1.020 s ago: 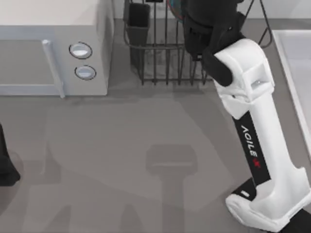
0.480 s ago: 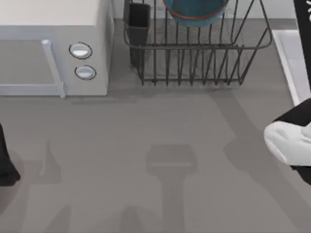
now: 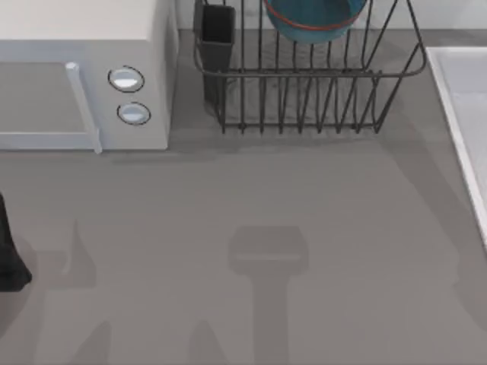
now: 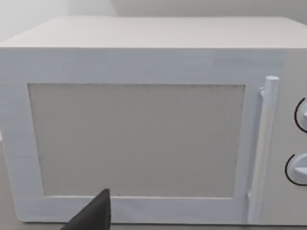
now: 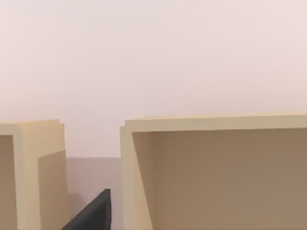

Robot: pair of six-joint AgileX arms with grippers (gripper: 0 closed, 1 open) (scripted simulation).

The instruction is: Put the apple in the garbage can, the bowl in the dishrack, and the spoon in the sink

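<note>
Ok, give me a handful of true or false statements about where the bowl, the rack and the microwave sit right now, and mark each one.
1. The bowl sits in the dishrack. True.
2. The microwave is at the table's right. False: it is at the left, beside the dishrack.
3. The black cutlery cup is at the rack corner nearest the microwave. True.
4. The sink lies left of the microwave. False: it is at the right edge, beyond the dishrack.
</note>
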